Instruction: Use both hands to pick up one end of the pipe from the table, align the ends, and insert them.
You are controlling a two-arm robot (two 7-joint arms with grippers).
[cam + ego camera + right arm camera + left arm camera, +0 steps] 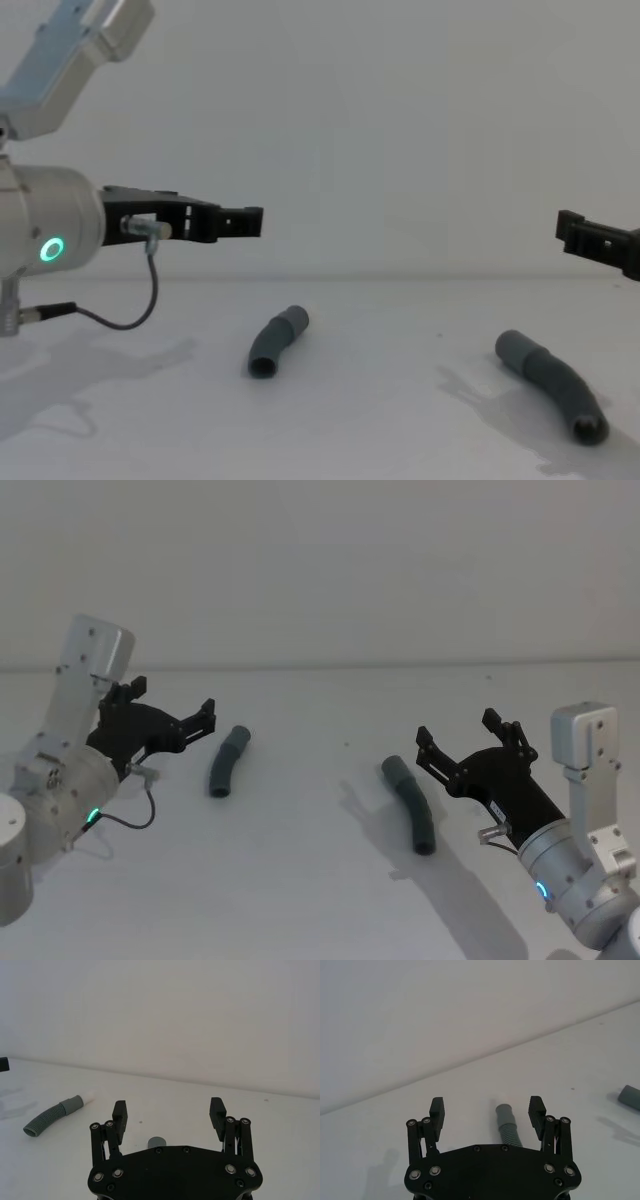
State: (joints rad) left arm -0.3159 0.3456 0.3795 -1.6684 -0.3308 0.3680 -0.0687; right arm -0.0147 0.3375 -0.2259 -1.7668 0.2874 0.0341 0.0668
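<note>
A short pipe piece and a long pipe piece lie well apart on the white desk, short to the left and long to the right, each pointing roughly away from the robot. The left gripper hovers wide open just left of the short pipe piece. The right gripper, equally wide, hangs just right of the long pipe piece. Each arm appears nearer its own piece.

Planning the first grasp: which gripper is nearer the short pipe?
Left. The left gripper hovers open just left of the short pipe; the right gripper hovers open by the long pipe, well off to the right.
</note>
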